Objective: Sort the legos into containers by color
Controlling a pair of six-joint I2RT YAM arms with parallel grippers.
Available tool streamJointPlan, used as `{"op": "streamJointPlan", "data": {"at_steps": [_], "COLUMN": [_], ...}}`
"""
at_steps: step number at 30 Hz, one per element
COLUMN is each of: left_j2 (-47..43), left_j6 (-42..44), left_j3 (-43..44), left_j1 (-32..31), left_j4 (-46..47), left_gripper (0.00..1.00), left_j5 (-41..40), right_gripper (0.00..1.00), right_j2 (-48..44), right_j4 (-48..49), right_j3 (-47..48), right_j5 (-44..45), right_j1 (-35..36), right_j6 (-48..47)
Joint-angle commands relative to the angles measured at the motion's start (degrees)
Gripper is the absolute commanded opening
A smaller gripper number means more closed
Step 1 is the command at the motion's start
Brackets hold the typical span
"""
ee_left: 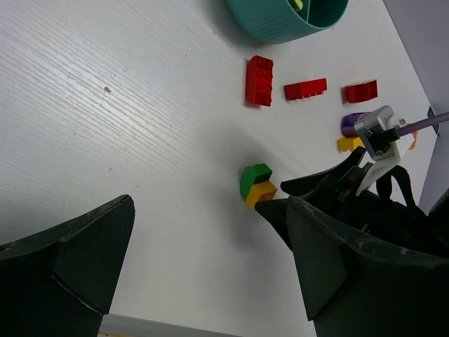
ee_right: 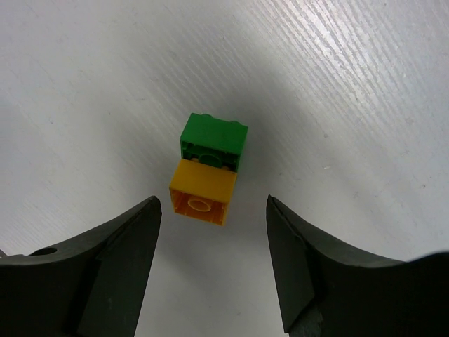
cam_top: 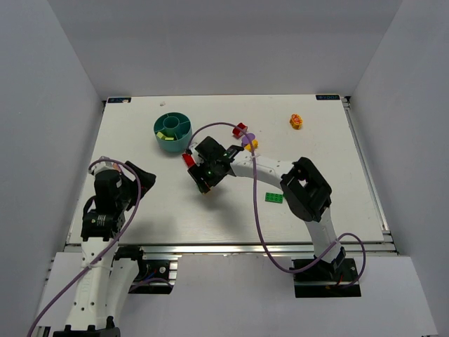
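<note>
A green lego [ee_right: 214, 142] and a yellow lego [ee_right: 202, 191] lie joined on the white table. My right gripper [ee_right: 212, 203] hangs over them, open, its fingertips either side of the yellow one's near end without touching. In the top view this gripper [cam_top: 205, 180] hides the pair. The pair [ee_left: 256, 184] also shows in the left wrist view, next to the right gripper's dark fingers. The teal cup [cam_top: 172, 133] stands at the back left with yellow pieces in its compartments. My left gripper [cam_top: 133, 179] is open and holds nothing, at the table's left side.
Three red legos [ee_left: 259, 80] [ee_left: 305, 89] [ee_left: 361, 91] lie near the cup [ee_left: 287, 17], with a purple one [cam_top: 248, 139] and a yellow one [cam_top: 251, 146] beyond. An orange-yellow piece [cam_top: 296, 121] sits at the back right. A flat green plate [cam_top: 274, 198] lies by the right arm.
</note>
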Motion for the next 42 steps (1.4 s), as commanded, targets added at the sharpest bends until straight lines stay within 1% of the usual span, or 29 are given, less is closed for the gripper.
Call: {"op": "streamJointPlan", "data": {"at_steps": [1, 6, 8, 9, 12, 13, 14, 15, 16, 17, 18, 19, 20, 21, 23, 24, 25, 26, 27, 29, 30, 33, 37, 40, 42], "left_j2": [-0.6, -1.1, -1.3, -1.8, -2.5, -2.6, -2.5, -1.4, -0.5, 0.9, 1.4, 1.7, 2.0, 2.4, 2.5, 2.4, 2.1, 1.9, 1.7, 0.8, 0.7, 1.7, 4.3, 5.6, 5.9], "left_j6": [-0.5, -0.7, -1.3, -1.7, -2.7, -3.3, -3.7, -5.1, -6.7, -8.5, -9.2, -9.8, -10.7, -10.8, -10.6, -10.6, -10.6, -10.8, -11.3, -13.1, -13.9, -17.4, -17.6, -15.9, -14.3], "left_j3": [-0.9, -1.4, -2.0, -2.2, -4.6, -5.8, -6.9, -9.4, -11.7, -13.3, -13.8, -14.4, -14.7, -14.9, -14.9, -15.1, -15.2, -15.5, -16.5, -17.6, -18.7, -19.6, -19.4, -18.9, -18.4], "left_j1": [0.1, 0.1, 0.1, 0.1, 0.1, 0.1, 0.1, 0.1, 0.1, 0.1, 0.1, 0.1, 0.1, 0.1, 0.1, 0.1, 0.1, 0.1, 0.1, 0.1, 0.1, -0.7, -3.3, -6.9, -10.0], "left_j4": [0.7, 0.8, 1.1, 1.8, 6.1, 8.5, 11.6, 18.1, 22.3, 30.0, 30.1, 35.2, 37.7, 41.0, 45.7, 49.5, 51.3, 53.9, 59.3, 64.9, 70.7, 79.1, 82.6, 83.8, 82.7], "left_gripper": [0.98, 0.98, 0.98, 0.98, 0.98, 0.98, 0.98, 0.98, 0.98, 0.97, 0.97, 0.97, 0.97, 0.97, 0.97, 0.97, 0.97, 0.96, 0.96, 0.95, 0.95, 0.95, 0.95, 0.94, 0.94], "left_j5": [-0.2, 0.1, 0.1, 2.1, 8.0, 10.9, 14.3, 19.4, 25.4, 29.5, 31.3, 33.0, 35.5, 36.4, 38.8, 39.5, 40.1, 40.7, 41.8, 42.7, 42.8, 43.6, 43.3, 41.5, 40.0], "right_gripper": [0.67, 0.66, 0.61, 0.57, 0.33, 0.22, 0.08, 0.0, 0.0, 0.0, 0.0, 0.0, 0.0, 0.0, 0.0, 0.0, 0.0, 0.0, 0.0, 0.0, 0.0, 0.0, 0.0, 0.0, 0.0], "right_j2": [0.6, 2.1, 3.2, 3.5, 2.4, 1.0, -1.6, -7.3, -10.3, -14.9, -16.3, -17.7, -18.6, -20.1, -20.9, -21.3, -21.5, -21.6, -22.2, -23.0, -23.9, -24.7, -24.7, -24.4, -24.0], "right_j4": [0.3, 0.4, 0.6, 0.6, 1.2, 1.8, 3.5, 6.5, 8.4, 8.5, 8.6, 9.2, 9.8, 9.9, 9.8, 9.2, 8.8, 8.5, 8.2, 8.6, 9.8, 13.3, 19.0, 22.9, 24.5], "right_j3": [2.4, 3.3, 4.0, 4.0, 2.9, 2.4, 0.7, -3.6, -5.4, -7.8, -7.8, -9.3, -9.7, -10.1, -9.9, -9.8, -9.6, -9.4, -9.4, -10.1, -10.3, -10.6, -10.4, -10.4, -10.3], "right_j5": [-0.7, 0.0, 0.7, 1.0, 0.5, -0.3, -1.5, -4.5, -11.6, -24.1, -24.2, -33.1, -37.1, -43.5, -48.2, -50.0, -54.5, -56.7, -58.5, -61.8, -63.7, -66.5, -68.6, -69.6, -70.5], "right_j1": [0.6, 1.0, 1.3, 1.3, 1.3, 1.2, 1.2, 0.3, -1.3, -3.2, -4.4, -5.6, -8.1, -9.1, -11.5, -12.2, -12.9, -13.8, -14.2, -14.6, -14.7, -14.9, -15.3, -15.3, -15.4], "right_j6": [1.1, 1.4, 1.5, 1.2, -0.8, -2.5, -3.9, -9.2, -13.0, -19.9, -21.3, -22.5, -23.4, -24.6, -25.1, -25.1, -25.2, -25.1, -24.6, -23.4, -22.8, -18.7, -12.5, -8.1, -5.2]}}
